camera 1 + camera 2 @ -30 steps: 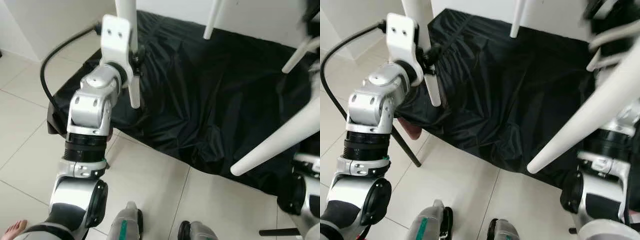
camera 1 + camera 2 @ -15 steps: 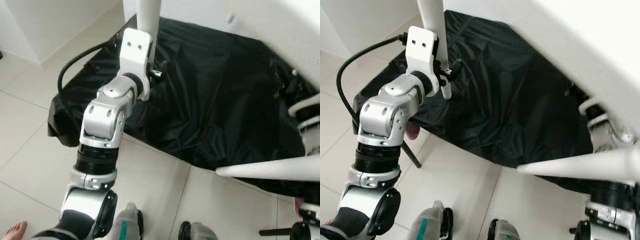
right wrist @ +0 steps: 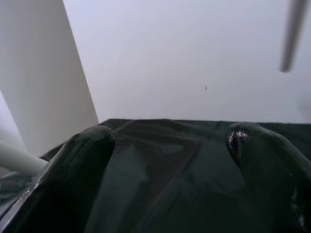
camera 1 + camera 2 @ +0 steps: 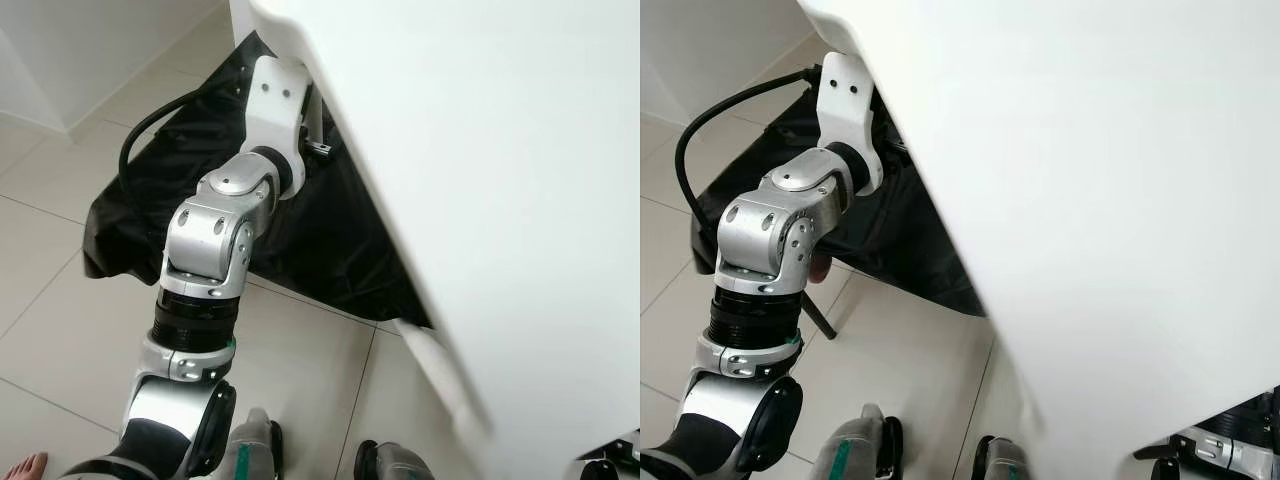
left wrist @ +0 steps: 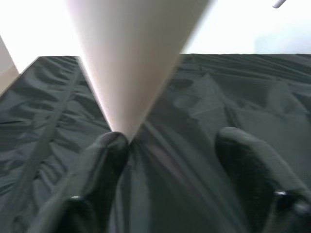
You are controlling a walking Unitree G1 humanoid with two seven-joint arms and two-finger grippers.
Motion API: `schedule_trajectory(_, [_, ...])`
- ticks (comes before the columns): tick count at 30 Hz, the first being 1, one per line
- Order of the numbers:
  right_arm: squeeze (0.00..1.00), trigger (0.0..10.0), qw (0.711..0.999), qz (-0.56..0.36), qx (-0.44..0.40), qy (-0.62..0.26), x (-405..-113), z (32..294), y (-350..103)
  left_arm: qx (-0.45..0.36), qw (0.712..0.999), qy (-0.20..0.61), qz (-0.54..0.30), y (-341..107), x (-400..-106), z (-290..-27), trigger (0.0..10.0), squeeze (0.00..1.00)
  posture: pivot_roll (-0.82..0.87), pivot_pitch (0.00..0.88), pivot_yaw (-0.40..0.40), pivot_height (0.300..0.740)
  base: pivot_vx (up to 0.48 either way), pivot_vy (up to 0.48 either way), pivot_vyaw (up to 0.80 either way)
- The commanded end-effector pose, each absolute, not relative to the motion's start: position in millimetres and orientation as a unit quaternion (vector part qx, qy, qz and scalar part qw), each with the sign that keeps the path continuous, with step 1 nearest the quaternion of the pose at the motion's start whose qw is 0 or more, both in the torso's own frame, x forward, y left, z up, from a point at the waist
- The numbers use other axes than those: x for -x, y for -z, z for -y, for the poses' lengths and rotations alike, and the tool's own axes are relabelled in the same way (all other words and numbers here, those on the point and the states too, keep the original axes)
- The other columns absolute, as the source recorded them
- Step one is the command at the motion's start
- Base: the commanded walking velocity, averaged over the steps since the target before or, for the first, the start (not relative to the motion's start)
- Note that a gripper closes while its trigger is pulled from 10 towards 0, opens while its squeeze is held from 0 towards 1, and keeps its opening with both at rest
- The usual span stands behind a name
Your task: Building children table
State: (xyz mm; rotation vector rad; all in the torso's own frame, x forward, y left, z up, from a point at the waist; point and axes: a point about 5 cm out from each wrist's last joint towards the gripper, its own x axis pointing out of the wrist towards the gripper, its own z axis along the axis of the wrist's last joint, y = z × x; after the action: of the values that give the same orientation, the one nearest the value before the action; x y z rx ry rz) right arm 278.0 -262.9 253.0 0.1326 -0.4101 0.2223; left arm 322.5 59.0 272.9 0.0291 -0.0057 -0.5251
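Note:
The white children's table is tipped up close in front of me, and its flat top (image 4: 480,200) covers the right half of the head views. My left arm (image 4: 210,230) reaches up to the table's edge, where the fingers are hidden behind the top. In the left wrist view, a tapered white leg (image 5: 131,58) ends against one finger (image 5: 104,160) of the left gripper (image 5: 172,138), whose fingers stand wide apart. The right gripper (image 3: 172,131) is open with nothing between its fingers, above the black cloth (image 3: 170,165), with another white leg (image 3: 39,87) beside it.
A crumpled black cloth (image 4: 140,200) covers a work table under the children's table, on pale tiles (image 4: 60,300). A black cable (image 4: 150,130) loops beside my left arm. A person's bare foot (image 4: 25,465) shows at the lower left, and my own feet (image 4: 255,455) at the bottom edge.
The table has swung over towards me: its legs were in view before, and now its top hides the right side and my right arm. My left arm stays raised at the leg.

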Motion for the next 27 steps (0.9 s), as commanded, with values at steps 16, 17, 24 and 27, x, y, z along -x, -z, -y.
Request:
schedule_trajectory(16, [0.0, 10.0, 0.966, 0.194, -0.041, -0.168, -279.2, 247.8, -283.2, -0.06, 0.942, 0.329, 0.01, -290.2, -314.7, -51.5, 10.0, 0.0, 0.1, 0.083, -0.025, 0.74, 0.0, 0.0, 0.0])
schedule_trajectory(17, [0.0, 10.0, 0.966, 0.194, -0.041, -0.168, -279.2, 247.8, -283.2, -0.06, 0.942, 0.329, 0.01, -290.2, -314.7, -51.5, 10.0, 0.0, 0.1, 0.083, -0.025, 0.74, 0.0, 0.0, 0.0])
schedule_trajectory(24, [0.0, 10.0, 0.964, 0.204, -0.026, -0.168, -298.1, 248.9, -322.1, -0.083, 0.91, 0.406, -0.001, -304.5, -308.2, -47.4, 10.0, 0.0, 0.11, 0.086, -0.018, 0.74, 0.0, 0.0, 0.0])
schedule_trajectory(27, [0.0, 10.0, 0.96, 0.228, -0.041, -0.155, -310.2, 250.6, -349.9, -0.071, 0.9, 0.431, -0.002, -319.5, -309.6, -49.5, 10.0, 0.0, 0.11, 0.087, -0.014, 0.74, 0.0, 0.0, 0.0])
